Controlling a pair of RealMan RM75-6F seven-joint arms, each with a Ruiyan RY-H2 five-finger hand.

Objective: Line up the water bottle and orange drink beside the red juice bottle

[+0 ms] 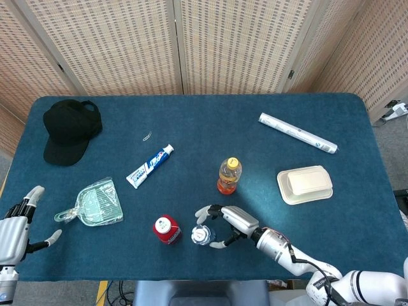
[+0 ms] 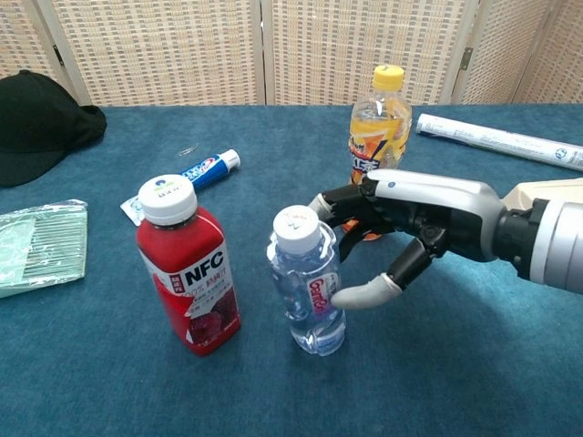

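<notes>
The red juice bottle (image 1: 166, 228) (image 2: 191, 273) stands near the table's front edge. Close on its right stands the clear water bottle (image 1: 202, 234) (image 2: 310, 282), leaning slightly. My right hand (image 1: 229, 220) (image 2: 410, 228) holds it from the right, thumb on the label and fingers curved behind the neck. The orange drink (image 1: 229, 176) (image 2: 380, 118) stands upright behind the hand, apart from the other two bottles. My left hand (image 1: 14, 229) hangs at the front left corner with its fingers spread, holding nothing.
A black cap (image 1: 70, 127) lies at the back left. A toothpaste tube (image 1: 150, 166) and a clear dustpan (image 1: 95, 205) lie left of centre. A white lidded box (image 1: 305, 184) and a rolled white tube (image 1: 297, 132) sit on the right.
</notes>
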